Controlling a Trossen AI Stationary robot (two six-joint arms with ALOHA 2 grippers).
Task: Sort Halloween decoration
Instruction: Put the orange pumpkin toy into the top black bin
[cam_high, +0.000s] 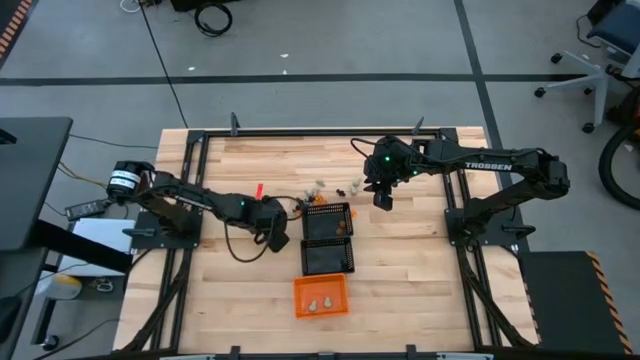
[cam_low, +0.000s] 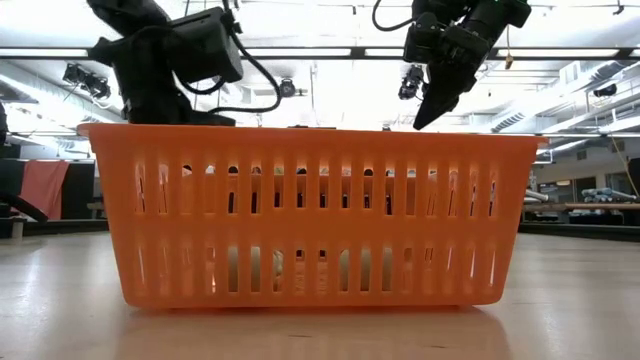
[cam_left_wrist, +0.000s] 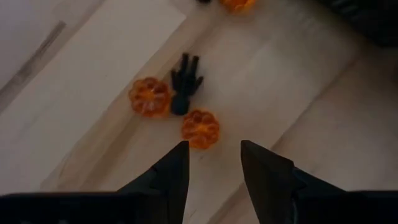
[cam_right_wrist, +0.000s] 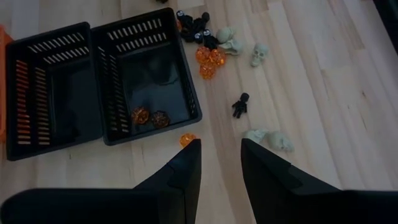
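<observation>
Halloween decoration lies scattered on the bench (cam_high: 420, 230) beside the mesh baskets; one orange pumpkin trinket (cam_left_wrist: 200, 128) sits just ahead of my left claw (cam_left_wrist: 214, 163), whose empty fingers stand apart, lined up with the gap. My right claw (cam_right_wrist: 221, 163), also parted and empty, hangs higher, over another orange trinket (cam_right_wrist: 187, 139) by the nearer basket (cam_right_wrist: 146, 74), so I judge the left arm closer to a pick.

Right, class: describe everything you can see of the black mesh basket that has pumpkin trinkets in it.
The black mesh basket is a rectangular, open-topped tray of dark plastic by its look, with slotted walls and a solid, slightly glossy floor. It stands upright on the wooden table, side by side with a second black basket; whether they touch is unclear. Inside lie two translucent orange pumpkin trinkets, close to one wall. A third pumpkin lies on the table just outside it. No gripper touches it.
</observation>
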